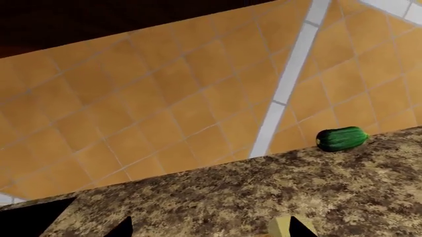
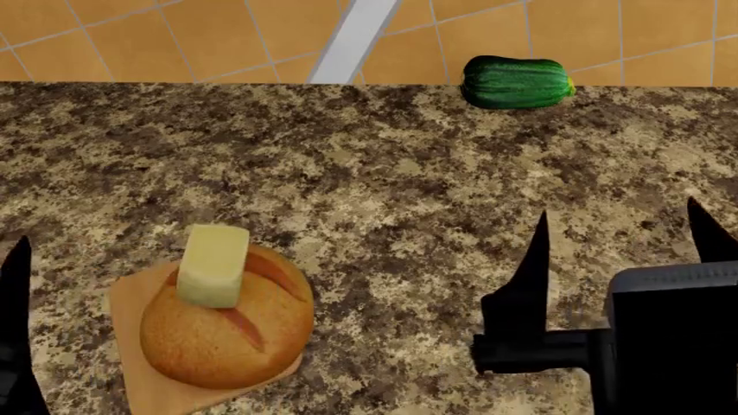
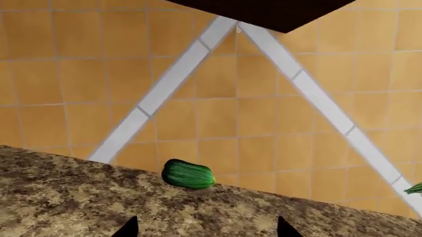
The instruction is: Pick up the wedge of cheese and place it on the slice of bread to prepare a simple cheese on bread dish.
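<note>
Right gripper (image 2: 617, 229) spread wide, empty, hovering right of the slice of bread (image 2: 227, 329). Left gripper (image 2: 16, 285) at bread's left edge, state impossible to tell. Wedge of cheese (image 2: 213, 265) resting atop the bread. Far behind it, zucchini (image 2: 517, 82) against tiled wall (image 2: 138, 39).

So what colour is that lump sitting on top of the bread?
Pale yellow. It's the cheese, resting on the golden-brown bread; clearest in the head view.
</note>
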Controlling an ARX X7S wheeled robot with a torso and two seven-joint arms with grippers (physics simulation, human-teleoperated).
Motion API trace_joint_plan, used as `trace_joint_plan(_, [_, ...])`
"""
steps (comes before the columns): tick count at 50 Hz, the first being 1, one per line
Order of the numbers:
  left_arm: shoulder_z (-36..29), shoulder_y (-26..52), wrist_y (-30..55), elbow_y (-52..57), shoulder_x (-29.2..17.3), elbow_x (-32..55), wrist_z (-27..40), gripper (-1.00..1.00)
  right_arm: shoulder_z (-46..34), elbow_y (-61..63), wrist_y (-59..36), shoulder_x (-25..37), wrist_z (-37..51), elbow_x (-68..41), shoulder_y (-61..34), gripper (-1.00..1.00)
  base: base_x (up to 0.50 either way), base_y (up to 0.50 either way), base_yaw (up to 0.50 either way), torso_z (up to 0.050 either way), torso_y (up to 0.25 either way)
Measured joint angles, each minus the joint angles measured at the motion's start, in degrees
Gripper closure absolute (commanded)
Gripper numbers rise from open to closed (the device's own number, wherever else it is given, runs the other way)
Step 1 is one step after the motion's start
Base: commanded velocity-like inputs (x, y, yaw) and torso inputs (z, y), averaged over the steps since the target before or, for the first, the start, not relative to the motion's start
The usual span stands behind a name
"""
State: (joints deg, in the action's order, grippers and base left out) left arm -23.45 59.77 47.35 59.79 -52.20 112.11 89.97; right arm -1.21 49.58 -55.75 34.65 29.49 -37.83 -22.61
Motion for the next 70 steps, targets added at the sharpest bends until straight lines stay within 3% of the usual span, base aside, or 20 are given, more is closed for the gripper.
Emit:
trace_joint_plan(5, [11.2,-6.3,6.2,0.1,1.7,3.2,0.0,-1.0,0.4,4.1,-0.3,7.1,8.3,-11.5,-1.8,-1.0,0.0,0.0,0.0,0.0,0.0])
trace_joint_plan(11, [19.7,-11.1,10.8,0.1,3.0,5.6,0.0,-1.0,-2.8,6.9,4.4,17.2,17.8,-22.4,-4.3,-1.0,0.0,0.0,0.0,0.0,0.0])
trace_joint_plan(23, [27.2,-14.7,14.0,0.2,3.1,8.2,0.0,-1.0,-20.1,9.4,23.9,37.9,29.4,-30.6,-10.5,-1.0,0.0,0.0,0.0,0.0,0.0])
trace_joint_plan(31, [30.6,-16.3,15.8,0.2,3.6,9.3,0.0,-1.0,-30.8,10.0,34.2,47.3,32.9,-30.5,-13.6,-1.0,0.0,0.0,0.0,0.0,0.0])
trace_joint_plan(46, [39.0,-19.8,18.9,0.2,3.3,13.7,0.0,-1.0,-38.1,10.3,40.6,53.6,35.8,-29.7,-15.0,-1.0,0.0,0.0,0.0,0.0,0.0])
trace_joint_plan(70, [45.0,-22.2,21.0,0.2,2.9,17.5,0.0,-1.0,-38.5,10.4,39.6,55.2,31.5,-30.1,-16.9,-1.0,0.0,0.0,0.0,0.0,0.0])
